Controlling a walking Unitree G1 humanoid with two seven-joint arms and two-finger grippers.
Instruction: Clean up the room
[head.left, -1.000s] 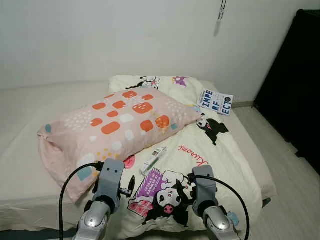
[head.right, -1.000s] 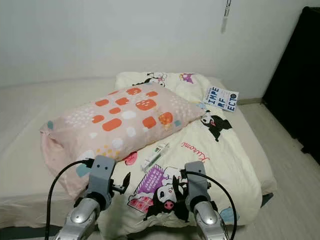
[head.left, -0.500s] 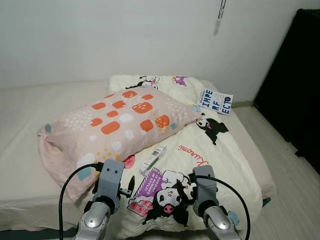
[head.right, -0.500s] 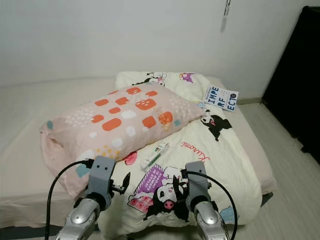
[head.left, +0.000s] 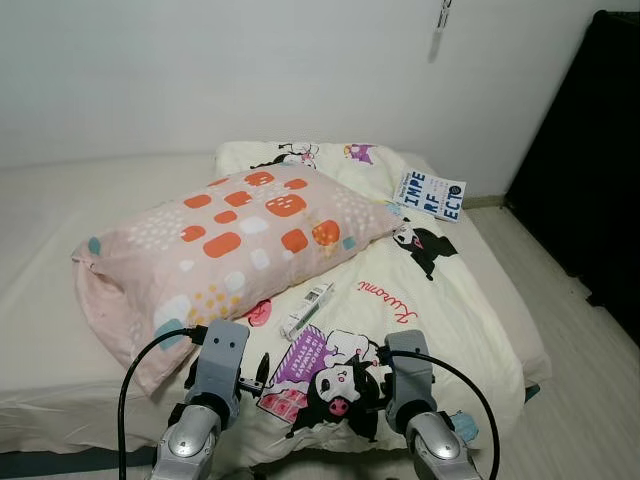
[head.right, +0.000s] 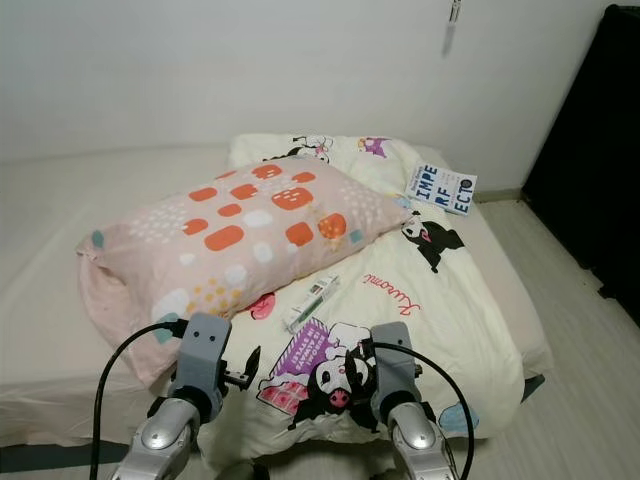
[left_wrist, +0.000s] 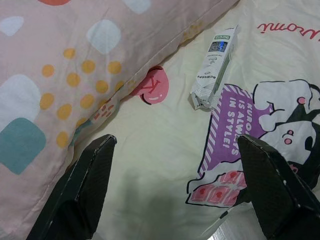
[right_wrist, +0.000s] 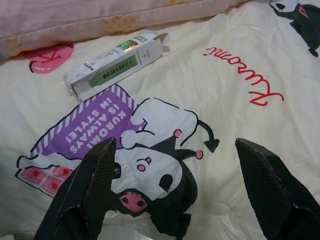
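Head views: you face the bed (head.left: 60, 330) from its long side. A cartoon-print blanket (head.left: 440, 300) covers the right half and hangs over the near edge; bare floor (head.left: 590, 400) runs along the right side up to a dark curtain (head.left: 590, 150). White wall behind. The pink pillow (head.left: 230, 240) lies at an angle across the middle, its near corner close to the bed's near edge. A small box (head.left: 306, 310) lies on the blanket just beside the pillow's lower edge. A booklet (head.left: 431, 195) sits at the far right corner of the bed, near the wall. Your left hand (head.left: 222, 385) and right hand (head.left: 395, 385) hover low over the near edge, well apart from each other, box ahead between them.

Left wrist view: left hand (left_wrist: 175, 185) spread wide, holding nothing, touching nothing. Pillow (left_wrist: 60, 75) is on one side, box (left_wrist: 215, 67) ahead on the blanket (left_wrist: 165, 150), touching neither finger.

Right wrist view: right hand (right_wrist: 175, 187) also spread wide and empty, above the blanket print (right_wrist: 150, 165). Box (right_wrist: 116, 65) lies ahead with its flap end open, just off the pillow (right_wrist: 100, 17) edge.
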